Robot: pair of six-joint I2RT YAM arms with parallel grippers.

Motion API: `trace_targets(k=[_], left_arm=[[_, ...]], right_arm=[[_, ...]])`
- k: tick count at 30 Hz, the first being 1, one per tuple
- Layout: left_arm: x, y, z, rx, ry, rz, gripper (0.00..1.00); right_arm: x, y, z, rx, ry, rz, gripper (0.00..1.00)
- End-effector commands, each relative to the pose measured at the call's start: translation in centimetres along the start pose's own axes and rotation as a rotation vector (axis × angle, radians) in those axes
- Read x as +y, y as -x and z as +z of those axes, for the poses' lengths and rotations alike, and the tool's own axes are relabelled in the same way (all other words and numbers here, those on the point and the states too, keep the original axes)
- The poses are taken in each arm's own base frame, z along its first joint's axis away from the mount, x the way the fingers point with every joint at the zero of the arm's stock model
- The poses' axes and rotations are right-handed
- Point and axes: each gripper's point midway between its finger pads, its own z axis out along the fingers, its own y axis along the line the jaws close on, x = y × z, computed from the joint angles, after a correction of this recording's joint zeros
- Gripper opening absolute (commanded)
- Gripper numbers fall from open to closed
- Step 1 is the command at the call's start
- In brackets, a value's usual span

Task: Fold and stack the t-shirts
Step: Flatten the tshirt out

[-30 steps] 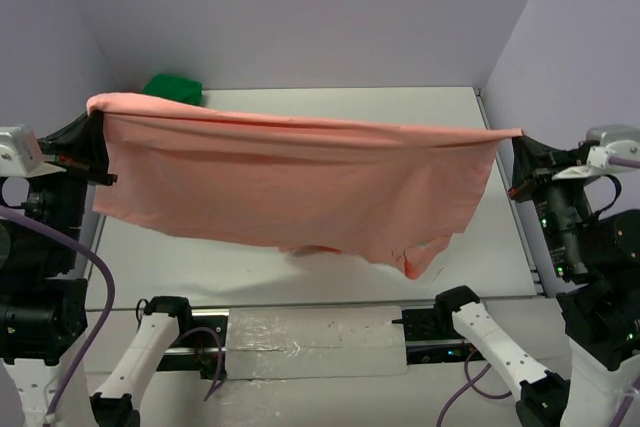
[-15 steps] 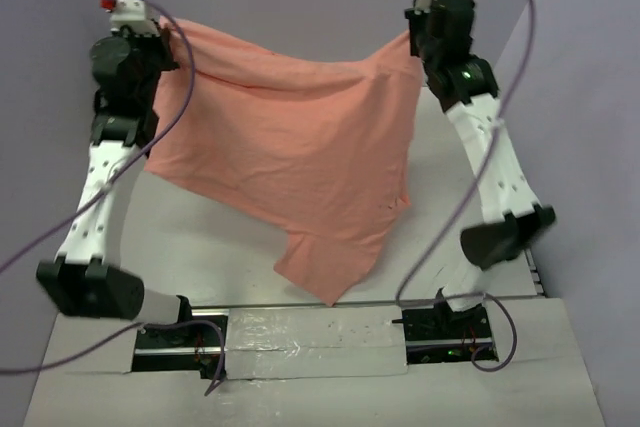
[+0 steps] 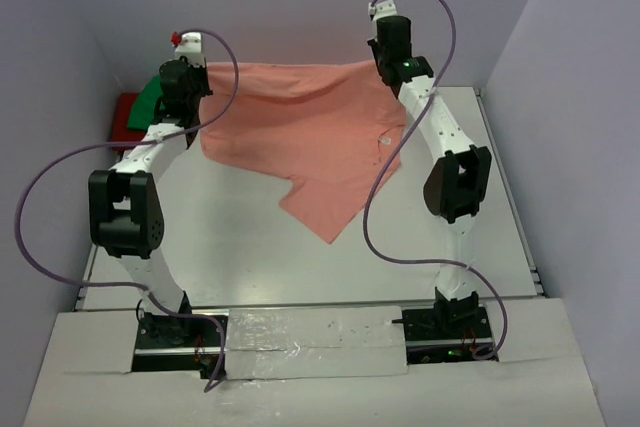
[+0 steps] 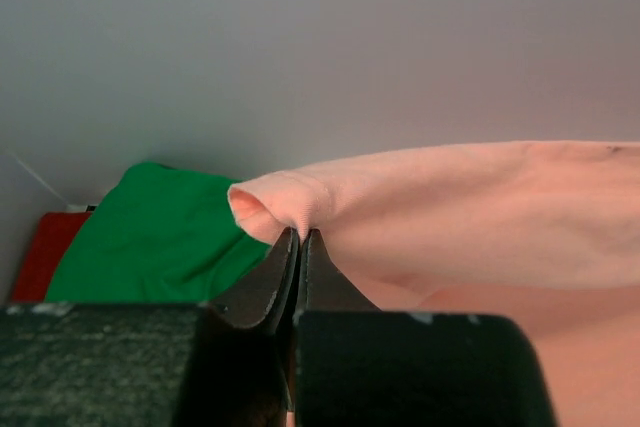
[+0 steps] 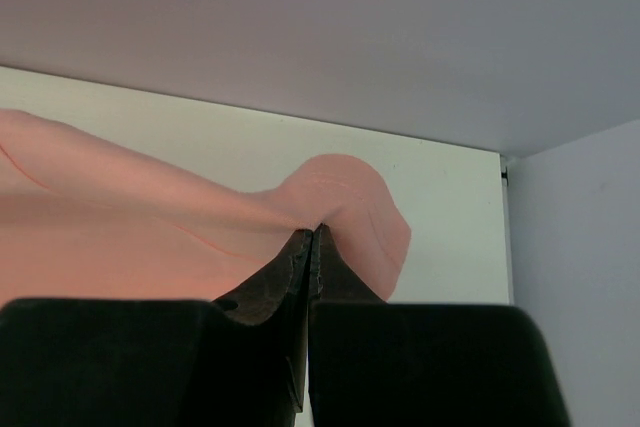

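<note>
Pale lilac walls close off the far side of the white table [image 3: 250, 247], and along that far edge I hold the salmon-pink shirt [image 3: 310, 137] strung between my two arms.

Its upper hem runs almost level from one grip to the other. From there the cloth falls and spreads toward the middle of the surface, ending in a loose point nearer the right half. That lower part seems to lie on the surface, though I cannot be sure how much of it touches.

My left gripper [image 4: 298, 239] has its jaws pressed together on a fold of the shirt's left end. A small rounded bulge of pink cloth sits just above the tips and a little to their left, and the rest of the shirt stretches away to the right.

My right gripper [image 5: 312, 235] is likewise clamped tight on the shirt's right end. A hump of cloth rises above and to the right of the tips, and the rest runs off to the left.

Beyond my left gripper, at the far left corner of the table, lies the green shirt [image 4: 160, 237], bunched up. The red shirt [image 4: 45, 252] shows at its left side, against the left edge and partly under the green one.
</note>
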Motion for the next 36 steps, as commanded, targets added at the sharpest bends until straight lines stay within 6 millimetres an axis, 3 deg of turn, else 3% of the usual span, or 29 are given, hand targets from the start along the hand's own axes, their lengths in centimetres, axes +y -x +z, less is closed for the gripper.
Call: trace_targets(k=[1, 5, 6, 7, 9, 10, 11, 13, 14, 16, 17, 18, 19, 21, 22, 23, 24, 26, 28, 29, 30, 32, 33, 36], left_arm=[[1.6, 2.5, 0.6, -0.150, 0.087, 0.000, 0.00], [2.8, 2.2, 0.3, -0.141, 0.125, -0.004, 0.00], [3.2, 3.5, -0.5, -0.159, 0.126, -0.011, 0.00], [3.5, 4.2, -1.2, -0.163, 0.123, -0.017, 0.00], [4.6, 6.5, -4.0, -0.169, 0.103, -0.039, 0.00], [5.1, 5.8, -5.3, -0.138, 0.099, -0.036, 0.00], [5.5, 9.3, -8.1, -0.200, 0.095, -0.042, 0.00], [5.3, 11.0, -11.1, -0.229, 0.054, -0.037, 0.00], [5.4, 14.0, -14.3, -0.286, 0.048, -0.046, 0.00], [5.2, 17.4, -17.6, -0.343, 0.020, -0.053, 0.00], [5.2, 19.2, -20.2, -0.369, 0.016, -0.052, 0.00], [5.4, 20.3, -21.5, -0.389, 0.024, -0.051, 0.00], [5.6, 22.7, -23.5, -0.437, 0.030, -0.051, 0.00], [6.3, 24.8, -26.6, -0.468, 0.047, -0.044, 0.00], [7.0, 26.8, -28.2, -0.512, 0.078, -0.045, 0.00], [7.4, 27.3, -29.9, -0.522, 0.089, -0.044, 0.00], [7.7, 27.5, -30.8, -0.522, 0.105, -0.037, 0.00], [8.5, 28.2, -33.4, -0.548, 0.138, -0.041, 0.00], [8.9, 27.8, -34.8, -0.531, 0.159, -0.042, 0.00], [9.2, 28.0, -36.2, -0.545, 0.166, -0.049, 0.00], [9.3, 27.5, -36.6, -0.533, 0.174, -0.045, 0.00], [9.5, 27.4, -38.3, -0.542, 0.178, -0.049, 0.00], [9.6, 27.1, -38.9, -0.534, 0.182, -0.048, 0.00], [9.5, 26.9, -39.6, -0.523, 0.175, -0.049, 0.00]], right_arm=[[-3.0, 2.3, 0.6, -0.092, -0.122, 0.041, 0.00], [-3.5, 0.9, -0.4, -0.048, -0.120, 0.061, 0.00], [-4.7, 2.6, -3.1, -0.090, -0.113, 0.078, 0.00], [-4.9, 2.4, -4.2, -0.090, -0.105, 0.087, 0.00], [-6.5, 2.5, -9.0, -0.130, -0.100, 0.097, 0.00], [-6.3, 0.5, -9.7, -0.103, -0.094, 0.083, 0.00], [-8.4, 2.6, -14.1, -0.183, -0.108, 0.110, 0.00], [-10.1, 2.6, -17.4, -0.210, -0.135, 0.097, 0.00], [-11.9, 4.1, -21.0, -0.276, -0.159, 0.119, 0.00], [-14.0, 5.6, -24.7, -0.339, -0.187, 0.132, 0.00], [-15.2, 6.9, -27.5, -0.399, -0.192, 0.153, 0.00], [-15.6, 7.5, -28.6, -0.420, -0.188, 0.167, 0.00], [-16.4, 8.9, -30.7, -0.451, -0.176, 0.182, 0.00], [-17.0, 11.1, -33.2, -0.511, -0.153, 0.224, 0.00], [-16.6, 11.4, -33.6, -0.513, -0.132, 0.220, 0.00], [-16.3, 11.8, -34.0, -0.524, -0.123, 0.216, 0.00], [-15.2, 12.8, -35.0, -0.550, -0.089, 0.216, 0.00], [-13.7, 13.1, -35.1, -0.541, -0.066, 0.207, 0.00], [-10.8, 13.6, -35.8, -0.547, 0.013, 0.195, 0.00], [-10.2, 13.3, -35.8, -0.535, 0.006, 0.193, 0.00], [-7.7, 13.1, -35.9, -0.534, 0.058, 0.175, 0.00], [-6.6, 12.3, -36.3, -0.518, 0.049, 0.156, 0.00], [-4.9, 11.6, -36.5, -0.509, 0.083, 0.141, 0.00], [-3.7, 10.1, -36.0, -0.482, 0.111, 0.129, 0.00]])
